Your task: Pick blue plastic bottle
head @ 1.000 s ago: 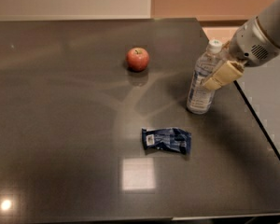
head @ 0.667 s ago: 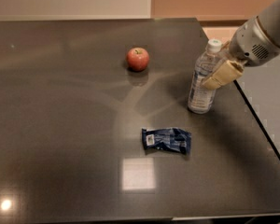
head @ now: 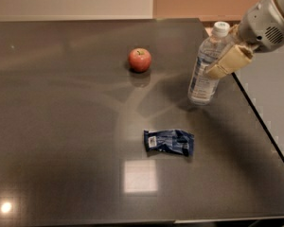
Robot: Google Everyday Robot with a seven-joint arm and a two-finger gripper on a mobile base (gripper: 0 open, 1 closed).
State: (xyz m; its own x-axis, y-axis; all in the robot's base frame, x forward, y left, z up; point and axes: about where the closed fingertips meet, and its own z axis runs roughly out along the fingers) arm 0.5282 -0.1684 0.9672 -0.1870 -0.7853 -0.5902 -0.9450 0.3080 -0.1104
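Observation:
The blue plastic bottle (head: 207,65) is clear with a white cap and a blue-and-white label. It is at the right side of the dark table (head: 61,126), tilted with its cap leaning right. My gripper (head: 219,64) reaches in from the upper right and is shut on the bottle's middle. A tan finger (head: 231,59) lies across the bottle's right side. The bottle's base is just above the table or barely touching it; I cannot tell which.
A red apple (head: 140,59) sits left of the bottle toward the back. A flat dark-blue snack packet (head: 169,142) lies in front of the bottle. The table's right edge (head: 260,122) runs close by the bottle.
The bottle has risen a little and tipped to the right in my gripper. The arm has moved up with it. The apple and the packet have not moved.

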